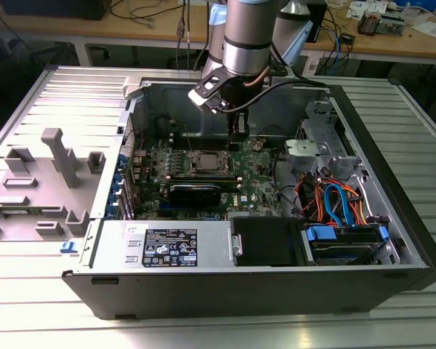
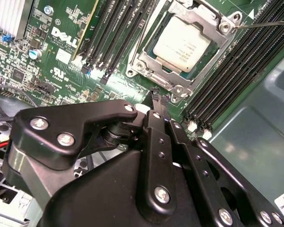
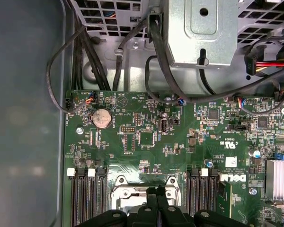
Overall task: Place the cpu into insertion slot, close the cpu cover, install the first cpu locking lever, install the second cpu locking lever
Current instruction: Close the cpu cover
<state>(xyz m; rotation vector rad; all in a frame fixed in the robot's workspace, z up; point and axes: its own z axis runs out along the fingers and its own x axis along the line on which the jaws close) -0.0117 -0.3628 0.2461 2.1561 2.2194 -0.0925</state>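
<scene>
cpu (image 2: 182, 45) is seated flat in the insertion slot (image 1: 207, 161), dull metal top facing up. It's square, so no real long axis; its edges run parallel to the black memory slots (image 2: 116, 33) on either side. cpu cover (image 2: 199, 16) is down over it, with the chip showing through the frame window. A thin metal lever (image 2: 265, 23) sticks out from one socket corner across the far bank of memory slots, standing off the frame. In the exterior view the arm comes straight down from above into the open computer case (image 1: 392, 182), wrist roughly vertical and tool pointing at the motherboard (image 3: 146, 137). gripper (image 2: 156, 97) has its fingers (image 2: 156, 142) pressed together, and nothing is visible between them. The tips sit low over the board just outside the socket rim, at the edge nearest the camera in the second wrist view; can't tell if they touch it. In the exterior view the gripper (image 1: 237, 134) is just to the exterior view's right of the socket and a bit further back, so the chip is close beside the tips, not under them. In the first wrist view the tips (image 3: 157, 191) overlap the socket edge between the two memory banks.
</scene>
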